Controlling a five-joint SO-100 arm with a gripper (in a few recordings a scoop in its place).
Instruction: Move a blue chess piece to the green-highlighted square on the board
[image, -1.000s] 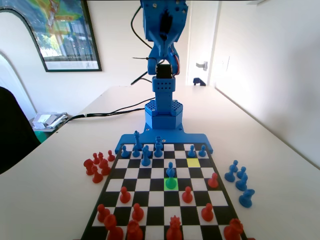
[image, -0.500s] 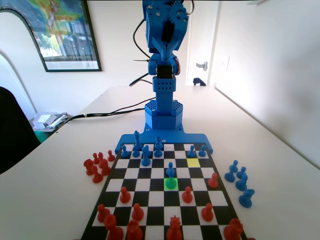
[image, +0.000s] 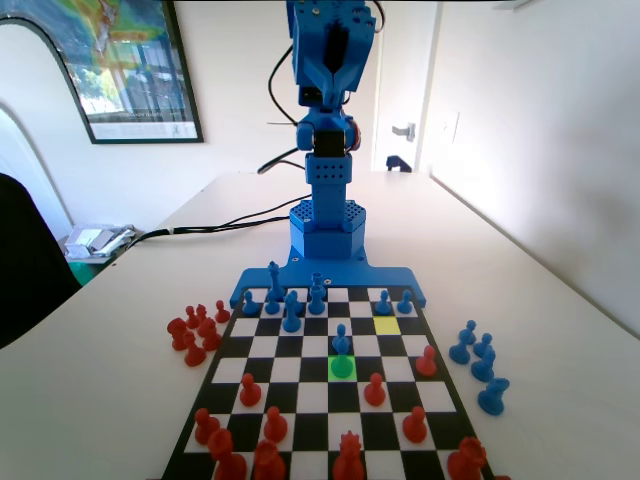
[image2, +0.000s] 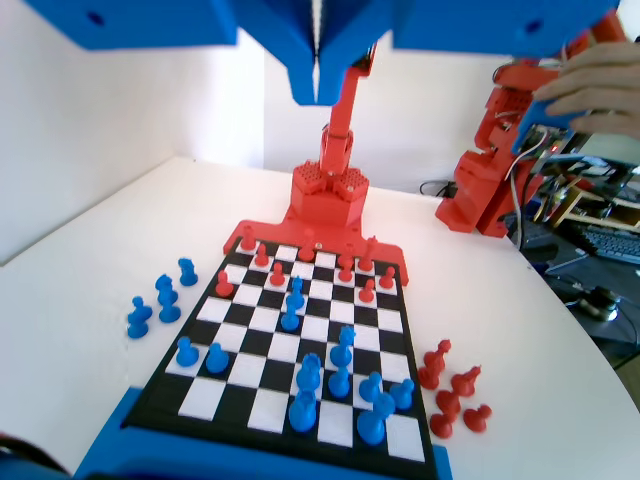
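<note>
The blue arm is folded up high above its base, well clear of the board (image: 230, 345). My gripper (image2: 316, 92) hangs at the wrist view's top edge; its jaws are pressed together with only a thin seam between them and nothing held. In the fixed view a small blue chess piece (image: 342, 338) stands mid-board, with its foot at the far edge of the green-highlighted square (image: 342, 368). In the wrist view two small blue pieces stand one behind the other mid-board (image2: 296, 291) (image2: 290, 320). I cannot tell which of them is on the highlighted square.
A lime-yellow square (image: 386, 325) lies near the blue back rows. Other blue pieces (image: 291, 305) crowd the board's far end and red pieces (image: 375, 390) the near half. Captured red pieces (image: 195, 335) lie left of the board and captured blue ones (image: 478, 360) right.
The arm's upper part has shifted slightly at the top of the picture. No piece on the board has moved.
</note>
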